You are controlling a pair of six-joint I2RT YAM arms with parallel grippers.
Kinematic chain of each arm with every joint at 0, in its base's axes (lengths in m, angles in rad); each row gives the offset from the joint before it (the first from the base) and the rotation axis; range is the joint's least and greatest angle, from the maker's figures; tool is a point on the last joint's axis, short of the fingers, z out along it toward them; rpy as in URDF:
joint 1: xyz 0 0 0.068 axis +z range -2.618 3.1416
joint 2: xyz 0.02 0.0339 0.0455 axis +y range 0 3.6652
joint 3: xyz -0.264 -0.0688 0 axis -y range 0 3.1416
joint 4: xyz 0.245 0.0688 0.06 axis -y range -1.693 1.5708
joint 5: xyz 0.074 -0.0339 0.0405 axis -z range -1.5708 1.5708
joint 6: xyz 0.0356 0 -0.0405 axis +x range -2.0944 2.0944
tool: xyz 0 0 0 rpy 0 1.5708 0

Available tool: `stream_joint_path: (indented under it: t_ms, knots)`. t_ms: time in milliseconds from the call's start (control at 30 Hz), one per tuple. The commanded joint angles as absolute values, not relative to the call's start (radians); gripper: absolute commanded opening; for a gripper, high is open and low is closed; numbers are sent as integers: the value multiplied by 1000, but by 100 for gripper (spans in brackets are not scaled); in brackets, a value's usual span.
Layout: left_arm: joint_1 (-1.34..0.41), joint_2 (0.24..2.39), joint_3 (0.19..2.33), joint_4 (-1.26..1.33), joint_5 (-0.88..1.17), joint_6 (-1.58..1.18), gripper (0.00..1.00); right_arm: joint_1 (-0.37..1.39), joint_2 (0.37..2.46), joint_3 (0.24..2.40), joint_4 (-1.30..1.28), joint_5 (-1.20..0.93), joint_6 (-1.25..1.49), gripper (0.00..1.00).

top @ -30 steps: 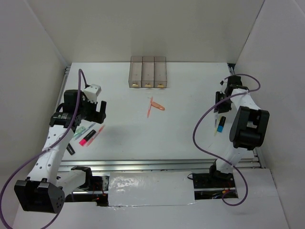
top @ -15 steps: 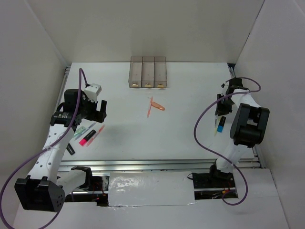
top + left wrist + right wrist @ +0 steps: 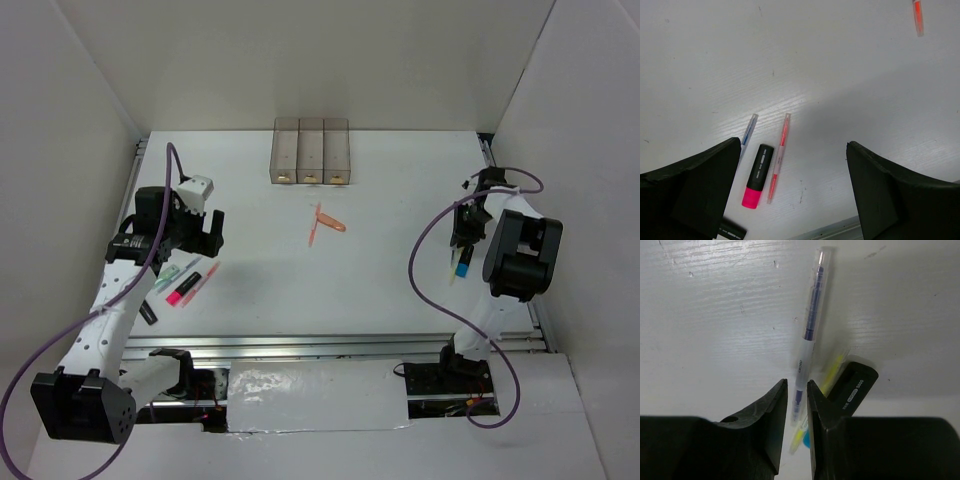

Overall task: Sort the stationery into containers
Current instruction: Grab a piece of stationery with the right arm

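My right pincer (image 3: 797, 383) straddles the blue pen (image 3: 810, 325) on the tabletop (image 3: 715, 315), nearly closed, grip unclear; I'd squeeze squarely and lift straight, sparing the yellow pen (image 3: 834, 367) beside it

A white table (image 3: 380, 270) fills the floor of the scene; its surface shows a faint wood-like grain and a few small dark specks (image 3: 773, 73); plain white walls close it in at the back (image 3: 310, 60), on the left (image 3: 50, 150) and on the right (image 3: 590, 150); a silver metal rail (image 3: 330, 343) runs along the table's near edge, and shorter rail ends show at the far left corner (image 3: 135, 160) and far right corner (image 3: 487, 145); nearer than the rail lies a shiny, crinkled silver sheet (image 3: 315, 400); the left wrist view catches a bit of the rail at its lower edge.
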State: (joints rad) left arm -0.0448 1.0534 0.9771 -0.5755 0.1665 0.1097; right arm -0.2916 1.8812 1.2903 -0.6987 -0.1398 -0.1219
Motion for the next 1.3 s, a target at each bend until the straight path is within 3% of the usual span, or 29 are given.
stream_joint_path:
  t_ms: [0, 500, 1033, 1267]
  knots:
    - [-48, 1063, 988, -545, 192, 133, 99, -302, 1904, 1341, -712, -141, -129, 30]
    - [-48, 1088, 996, -543, 193, 132, 99, -285, 1983, 1422, -741, -160, -127, 28]
    - [-48, 1143, 1026, -549, 195, 138, 99, -49, 2175, 1799, -835, -206, -12, 2]
    - [-48, 1152, 1048, -560, 193, 140, 99, 44, 2258, 1890, -802, -132, 60, 7]
